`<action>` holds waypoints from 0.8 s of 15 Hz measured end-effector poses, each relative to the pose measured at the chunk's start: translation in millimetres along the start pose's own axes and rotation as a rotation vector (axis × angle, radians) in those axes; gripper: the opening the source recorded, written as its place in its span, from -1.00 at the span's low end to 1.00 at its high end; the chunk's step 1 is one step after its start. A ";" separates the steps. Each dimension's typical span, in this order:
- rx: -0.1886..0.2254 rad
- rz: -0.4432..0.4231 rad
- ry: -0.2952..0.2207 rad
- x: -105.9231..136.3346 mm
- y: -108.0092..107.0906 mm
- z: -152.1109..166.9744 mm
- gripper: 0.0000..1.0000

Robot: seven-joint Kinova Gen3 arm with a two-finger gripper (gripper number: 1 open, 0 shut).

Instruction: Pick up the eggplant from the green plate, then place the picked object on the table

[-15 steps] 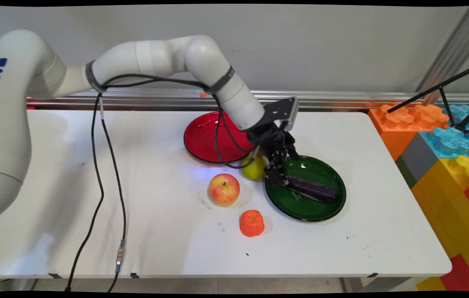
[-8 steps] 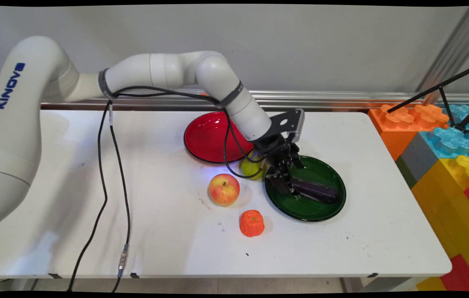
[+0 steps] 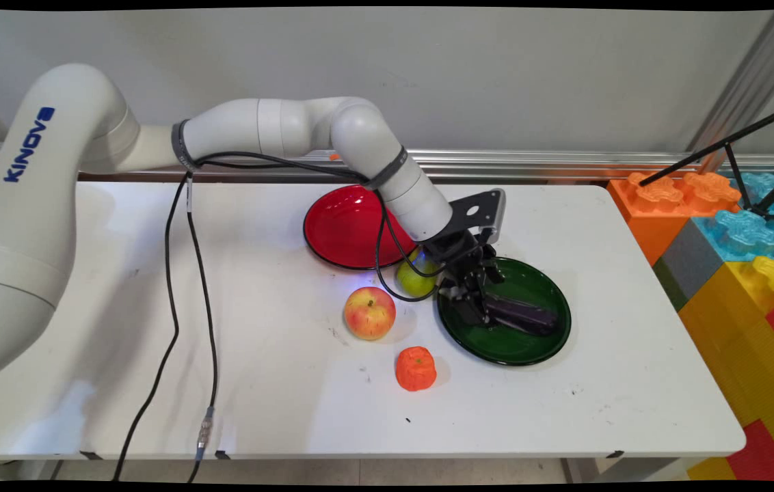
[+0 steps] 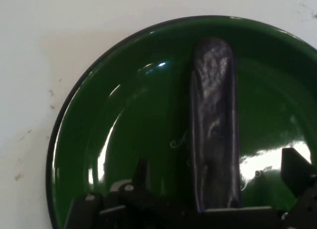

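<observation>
— Where's the gripper (image 3: 479, 311) now?
— Low over the green plate (image 3: 530, 345), jaws spread wide, gripping nothing. The dark purple eggplant (image 3: 524, 316) lies in the gap between them, lengthwise (its near end under the linkage).
— And around it?
— A green pear (image 3: 414, 279) just behind the jaws; apple (image 3: 369, 312), orange fruit (image 3: 416, 368) and red plate (image 3: 339, 229) sit elsewhere on the bench (image 3: 277, 383).

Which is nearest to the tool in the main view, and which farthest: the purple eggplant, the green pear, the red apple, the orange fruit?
From the tool:
1. Purple eggplant, lying on the green plate, right at the tool.
2. Green pear, just left of the plate.
3. Red apple, farther left, and orange fruit, toward the near edge: too close to call.
</observation>
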 end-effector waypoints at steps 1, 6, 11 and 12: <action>0.001 -0.001 -0.001 -0.2 0.0 1.1 1.00; 0.002 -0.002 -0.005 -1.7 1.8 4.6 -1.00; 0.002 -0.008 -0.005 -0.8 5.1 1.0 -1.00; 0.004 -0.008 -0.004 0.2 5.5 -1.2 -1.00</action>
